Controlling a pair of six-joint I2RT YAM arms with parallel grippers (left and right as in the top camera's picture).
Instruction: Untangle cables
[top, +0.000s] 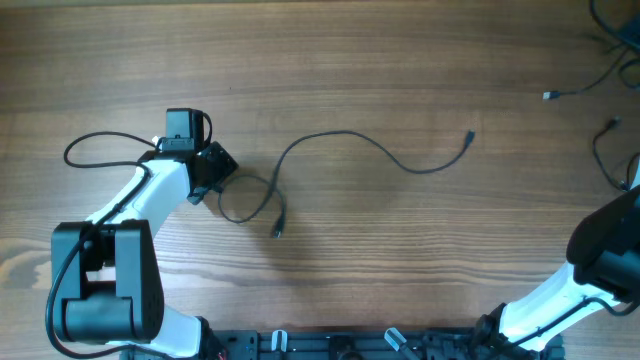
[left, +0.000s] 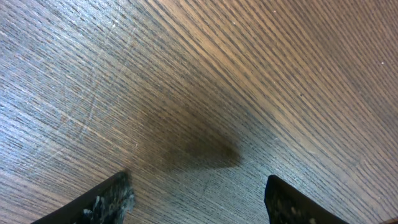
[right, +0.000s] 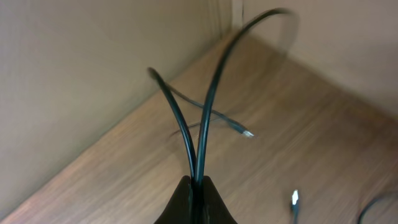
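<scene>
Now my right fingers (right: 179, 204) are clamped on a doubled cable (right: 209, 106), left fingers (left: 111, 198) wide apart and empty; yanking could cinch that loop into a knot.

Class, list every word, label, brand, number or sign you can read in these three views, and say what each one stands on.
None: no text can be read in any view.
The table shows only wood grain, and the cables are plain black.
The plug ends are too small and blurred to show any marking.
</scene>
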